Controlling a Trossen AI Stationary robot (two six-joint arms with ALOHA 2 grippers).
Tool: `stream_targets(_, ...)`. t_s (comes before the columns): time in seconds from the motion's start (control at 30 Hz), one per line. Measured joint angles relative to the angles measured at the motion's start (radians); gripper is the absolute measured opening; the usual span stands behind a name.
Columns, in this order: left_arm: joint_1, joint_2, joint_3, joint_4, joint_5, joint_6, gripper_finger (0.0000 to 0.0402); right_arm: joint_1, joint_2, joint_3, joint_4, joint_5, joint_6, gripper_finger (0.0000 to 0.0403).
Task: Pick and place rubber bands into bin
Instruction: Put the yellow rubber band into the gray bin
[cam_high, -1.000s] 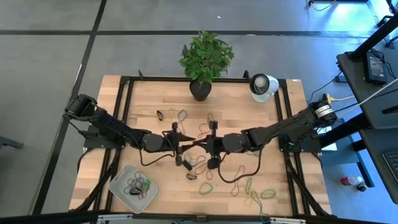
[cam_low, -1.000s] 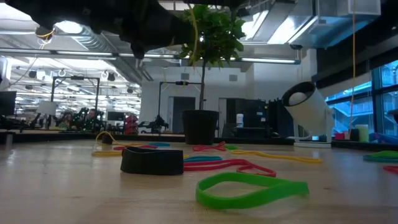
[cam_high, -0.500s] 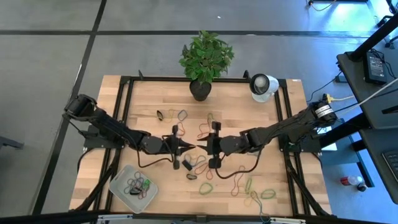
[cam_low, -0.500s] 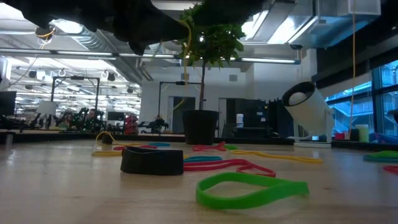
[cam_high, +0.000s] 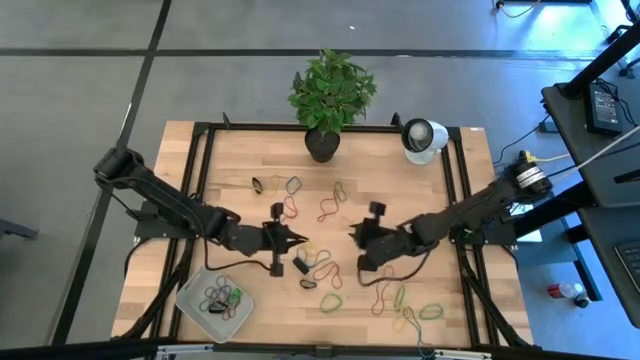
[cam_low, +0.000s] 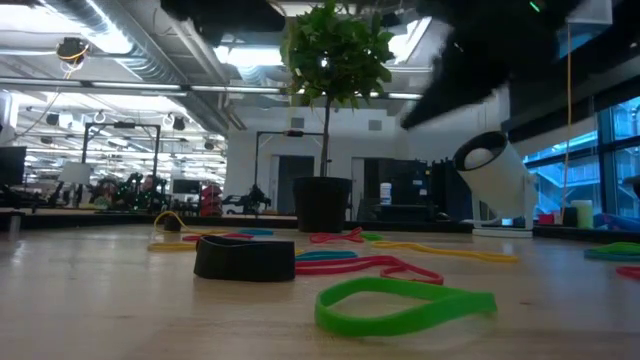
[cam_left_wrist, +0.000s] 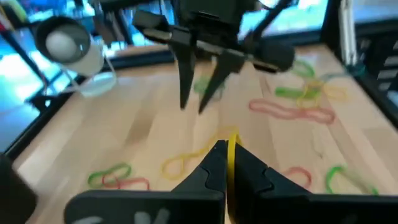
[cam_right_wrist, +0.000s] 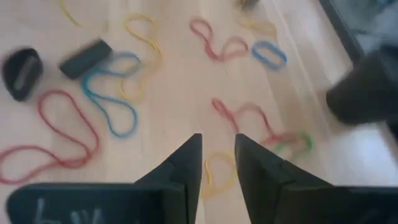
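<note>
Rubber bands (cam_high: 330, 268) litter the table; left fingers (cam_left_wrist: 214, 163) pinch a yellow band (cam_left_wrist: 232, 149), right fingers (cam_right_wrist: 186, 158) spread.

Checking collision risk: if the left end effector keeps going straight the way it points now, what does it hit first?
Probably the right end effector. The left end effector, shut on a yellow rubber band, points across the table at it, with bare wood between. Depth is unclear, so it might pass beneath.

Two slim, dark, jointed arms are seen, each ended by matte black wedge-shaped fingers (cam_right_wrist: 180, 168); black cables trail alongside them.
</note>
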Motion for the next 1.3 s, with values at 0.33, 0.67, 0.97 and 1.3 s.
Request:
stream_targets(0.33,-0.004,0.027,0.285,-0.582,0.033,-0.242,0.0002,0.083,-0.422,-0.464,0.189,0.008,0.213,0.0062)
stream_targets(0.67,-0.139,0.027,0.461,-1.089,0.185,-0.848,0.0001,0.101,-0.754,-0.630,0.200,-0.001,0.262,0.0054)
stream_targets(0.97,-0.353,0.027,0.474,-1.189,0.286,-1.345,0.0002,0.118,-0.779,-0.678,0.200,-0.002,0.273,0.0054)
stream_targets(1.3,-0.551,0.054,0.394,-1.237,0.439,-1.841,0.0002,0.117,-0.778,-0.678,0.217,-0.003,0.262,0.0054)
